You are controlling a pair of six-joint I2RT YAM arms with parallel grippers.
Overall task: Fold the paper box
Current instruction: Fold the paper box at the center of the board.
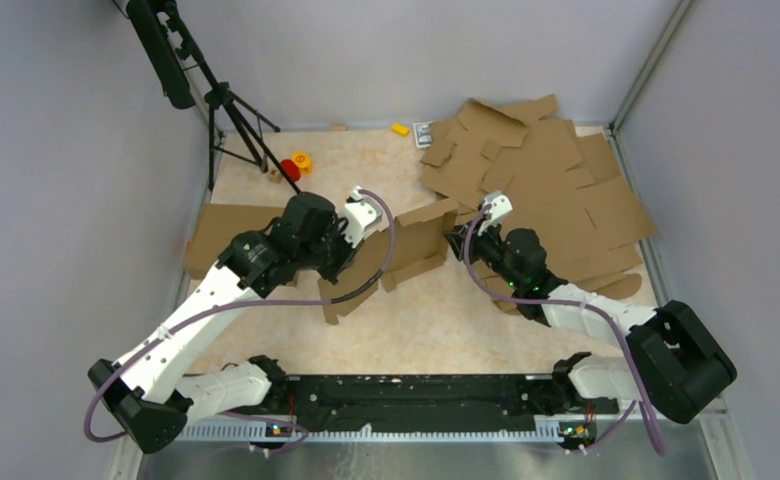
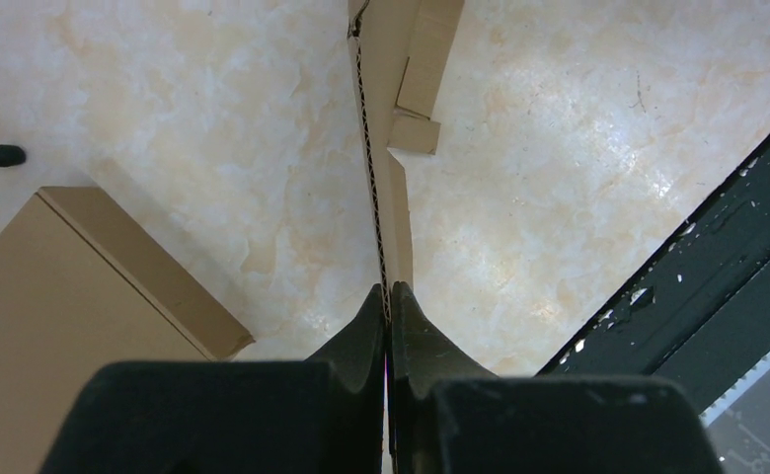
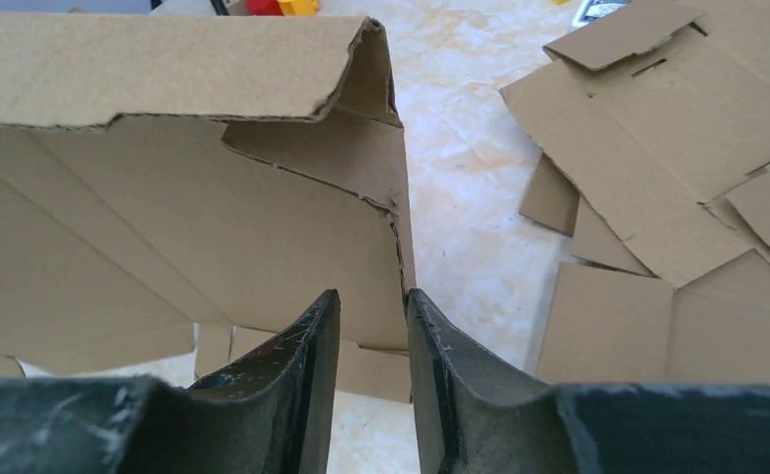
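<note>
The paper box (image 1: pixel 416 240) is a brown corrugated blank, partly raised on edge in the middle of the table. My left gripper (image 1: pixel 374 238) is shut on a thin edge of it; in the left wrist view the cardboard (image 2: pixel 386 148) runs edge-on from between the closed fingertips (image 2: pixel 389 296). My right gripper (image 1: pixel 456 238) is at the box's right end. In the right wrist view it (image 3: pixel 369 296) is open, and the upright panel (image 3: pixel 164 217) stands just beyond the fingertips, its vertical edge by the right finger (image 3: pixel 430 336).
A pile of flat cardboard blanks (image 1: pixel 546 190) covers the back right and also shows in the right wrist view (image 3: pixel 657 128). A closed cardboard box (image 1: pixel 221 235) lies at the left. A tripod (image 1: pixel 231 110) and small red and yellow toys (image 1: pixel 294 165) stand at the back left. A black rail (image 1: pixel 416 395) runs along the near edge.
</note>
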